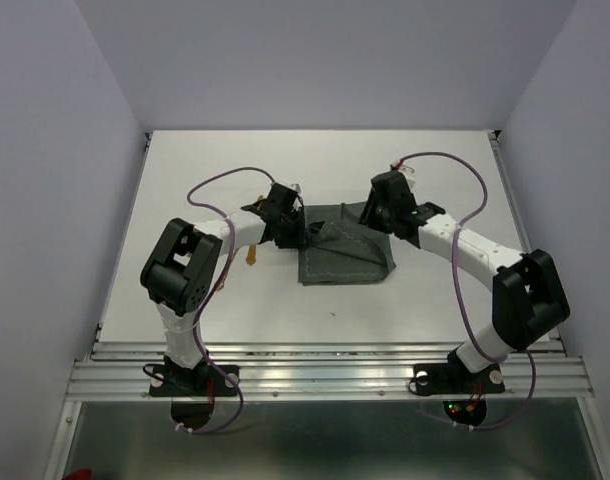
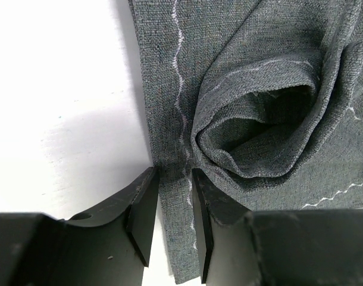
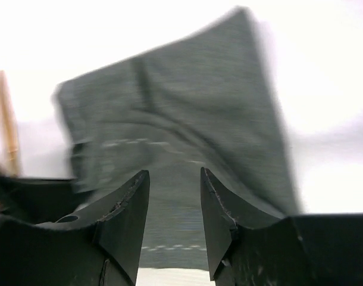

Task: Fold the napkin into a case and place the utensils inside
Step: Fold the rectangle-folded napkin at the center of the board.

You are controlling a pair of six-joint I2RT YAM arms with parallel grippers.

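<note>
The dark grey napkin (image 1: 345, 255) lies crumpled at the table's middle, one corner rolled into a loose fold (image 2: 259, 125). My left gripper (image 1: 293, 232) sits at its left edge. In the left wrist view its jaws (image 2: 172, 173) are a narrow gap apart, astride the flat hem strip, with bare table showing beside the cloth. My right gripper (image 1: 373, 215) is at the napkin's far right corner. Its jaws (image 3: 174, 173) are slightly apart over the cloth (image 3: 187, 119), and this view is blurred. One orange-brown utensil (image 1: 253, 255) lies left of the napkin and also shows in the right wrist view (image 3: 6, 122). A second brown utensil is partly in view by my left arm; no case is in view.
The white table (image 1: 185, 200) is walled by pale panels at the left, right and back. A metal rail (image 1: 325, 375) runs along the near edge by the arm bases.
</note>
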